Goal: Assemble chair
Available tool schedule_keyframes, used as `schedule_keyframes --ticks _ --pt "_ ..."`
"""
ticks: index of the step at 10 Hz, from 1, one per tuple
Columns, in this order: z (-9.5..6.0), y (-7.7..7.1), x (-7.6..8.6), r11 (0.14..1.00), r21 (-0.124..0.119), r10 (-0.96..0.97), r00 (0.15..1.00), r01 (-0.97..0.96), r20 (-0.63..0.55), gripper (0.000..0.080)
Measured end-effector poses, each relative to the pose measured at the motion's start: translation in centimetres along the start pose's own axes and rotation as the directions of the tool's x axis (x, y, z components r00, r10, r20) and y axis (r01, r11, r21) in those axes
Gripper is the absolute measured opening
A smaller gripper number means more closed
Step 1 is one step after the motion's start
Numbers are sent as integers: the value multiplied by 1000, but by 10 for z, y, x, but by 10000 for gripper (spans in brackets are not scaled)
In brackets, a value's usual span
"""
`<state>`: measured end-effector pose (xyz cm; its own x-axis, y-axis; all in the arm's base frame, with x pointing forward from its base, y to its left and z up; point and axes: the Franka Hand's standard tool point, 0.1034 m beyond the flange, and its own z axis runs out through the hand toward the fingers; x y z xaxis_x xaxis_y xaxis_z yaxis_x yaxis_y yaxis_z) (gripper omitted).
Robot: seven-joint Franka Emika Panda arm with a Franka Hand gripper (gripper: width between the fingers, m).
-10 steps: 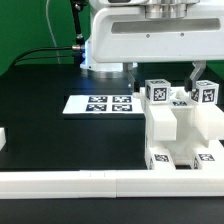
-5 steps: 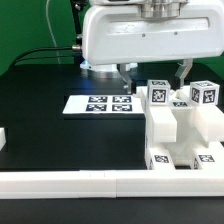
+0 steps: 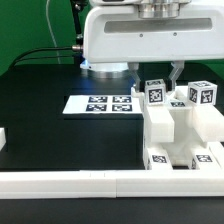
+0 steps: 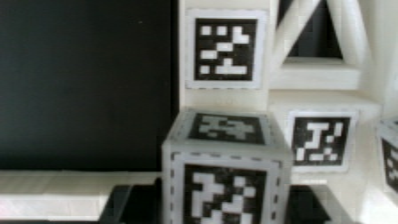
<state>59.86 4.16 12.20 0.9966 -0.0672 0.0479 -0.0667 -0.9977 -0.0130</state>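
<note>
The partly built white chair (image 3: 178,132) stands at the exterior view's right, with tags on its front and two tagged posts sticking up. My gripper (image 3: 155,80) hangs over the nearer post (image 3: 155,93), one finger on each side of it. In the wrist view that post (image 4: 224,150) fills the middle. The dark fingers (image 4: 139,203) press against both its sides, so my gripper (image 4: 224,205) is shut on it. The other post (image 3: 204,95) stands free further to the exterior view's right.
The marker board (image 3: 100,103) lies flat on the black table to the left of the chair. A long white border rail (image 3: 90,184) runs along the front edge. A small white piece (image 3: 3,138) shows at the far left edge.
The fingers have closed in from wide apart onto the post's sides, and the hand has shifted slightly sideways over it. The chair has moved slightly to the exterior view's left.
</note>
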Motion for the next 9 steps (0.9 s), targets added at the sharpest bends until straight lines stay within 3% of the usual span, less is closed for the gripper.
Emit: schedule_keyframes --ticks 2,3,5,8,9 --pt "1 1 0 969 0 246 969 -246 1 282" --pt "1 1 -1 912 3 410 912 -410 0 282" --pt "0 2 -1 698 24 716 698 -716 19 282" --pt "1 3 -5 421 30 906 422 -907 31 282" --pt "1 4 -5 387 25 921 388 -922 33 282"
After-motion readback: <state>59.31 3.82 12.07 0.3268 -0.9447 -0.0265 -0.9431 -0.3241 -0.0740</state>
